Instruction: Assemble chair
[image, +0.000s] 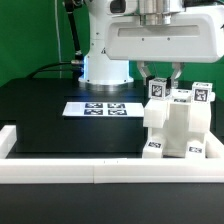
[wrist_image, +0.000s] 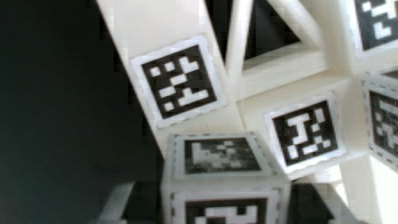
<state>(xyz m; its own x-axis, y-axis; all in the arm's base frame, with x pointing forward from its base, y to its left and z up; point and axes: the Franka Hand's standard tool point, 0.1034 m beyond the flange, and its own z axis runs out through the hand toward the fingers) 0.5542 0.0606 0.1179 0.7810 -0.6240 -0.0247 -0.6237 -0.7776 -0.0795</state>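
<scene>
The chunky matte white plastic chair (image: 175, 128), a blocky assembly carrying small black-and-white square tags, is standing on the black surface (image: 50, 115) at the exterior view's right, just behind the long low white border rail (image: 60, 160) and near the flat white marker board (image: 100, 108). The robot's jaws (image: 160, 78) are hanging directly above it, about half open and pinching a small tagged white post (image: 157, 90) at the chair's top. In the wrist view, tagged white chair pieces (wrist_image: 240, 120) are filling the frame close beneath the camera.
</scene>
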